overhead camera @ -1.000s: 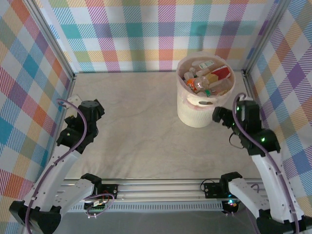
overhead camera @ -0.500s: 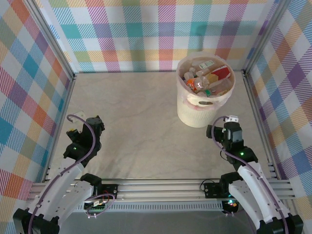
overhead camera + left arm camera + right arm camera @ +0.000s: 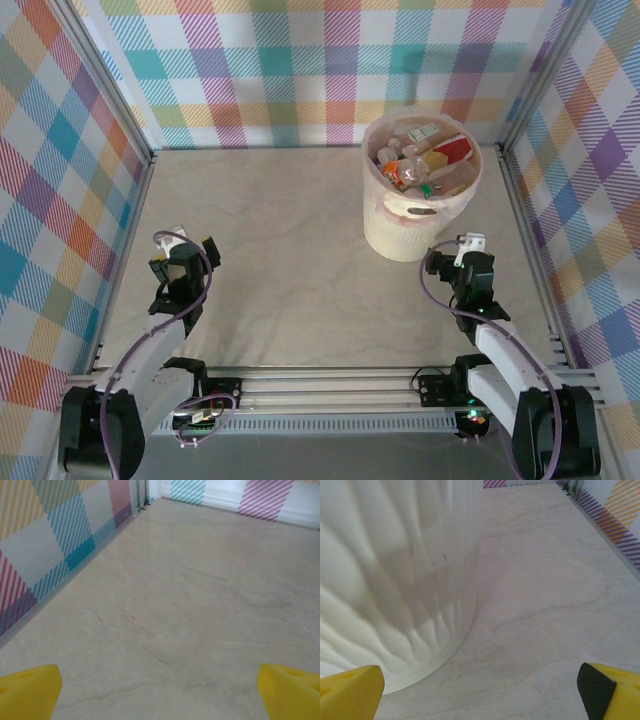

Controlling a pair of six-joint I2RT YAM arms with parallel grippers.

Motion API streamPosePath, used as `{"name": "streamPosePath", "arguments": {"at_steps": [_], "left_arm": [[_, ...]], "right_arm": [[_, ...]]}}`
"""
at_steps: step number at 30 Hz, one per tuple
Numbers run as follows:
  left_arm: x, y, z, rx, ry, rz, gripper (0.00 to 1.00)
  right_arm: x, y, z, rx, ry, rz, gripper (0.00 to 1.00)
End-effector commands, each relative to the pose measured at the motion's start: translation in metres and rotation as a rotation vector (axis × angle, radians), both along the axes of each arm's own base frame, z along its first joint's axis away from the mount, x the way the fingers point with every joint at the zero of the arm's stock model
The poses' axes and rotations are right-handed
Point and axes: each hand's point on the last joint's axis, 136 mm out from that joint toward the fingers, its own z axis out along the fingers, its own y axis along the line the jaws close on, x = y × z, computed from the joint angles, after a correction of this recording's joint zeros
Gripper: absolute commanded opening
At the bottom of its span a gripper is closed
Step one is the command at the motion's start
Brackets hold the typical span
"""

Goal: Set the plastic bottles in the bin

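The bin (image 3: 403,236), a cream-pink bucket, stands at the back right of the table. Several crushed plastic bottles (image 3: 421,160) with red, orange and green labels lie piled inside it. My right gripper (image 3: 466,256) sits low just in front of the bin, a little to its right, and is open. In the right wrist view the bin's ribbed wall (image 3: 395,570) rises close on the left, ahead of the spread yellow fingertips (image 3: 351,692). My left gripper (image 3: 184,250) is open near the left wall, over bare table, with nothing between its fingertips (image 3: 30,692).
Checked walls enclose the table on three sides, with metal posts at the back corners. The marbled tabletop (image 3: 280,230) runs bare from the left wall to the bin. An aluminium rail (image 3: 330,390) carries both arm bases at the near edge.
Both arms have drawn back toward their bases and folded low. The right gripper has come down from beside the bin's wall. Both grippers stayed open.
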Motion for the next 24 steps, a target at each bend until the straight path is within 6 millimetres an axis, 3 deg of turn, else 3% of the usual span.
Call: {"name": "streamPosePath", "arguments": {"at_steps": [1,16,24], "left_arm": [[0.019,-0.006,0.009,0.003,-0.085,-0.100,1.00],[0.055,-0.013,-0.030,0.020,-0.053,-0.202,1.00],[0.054,-0.020,-0.032,0.016,-0.045,-0.250,1.00]], "right_arm": [[0.017,0.011,0.027,0.012,-0.149,0.082,1.00],[0.048,0.019,0.015,0.054,-0.218,0.185,1.00],[0.065,0.021,-0.012,0.085,-0.185,0.201,1.00]]}}
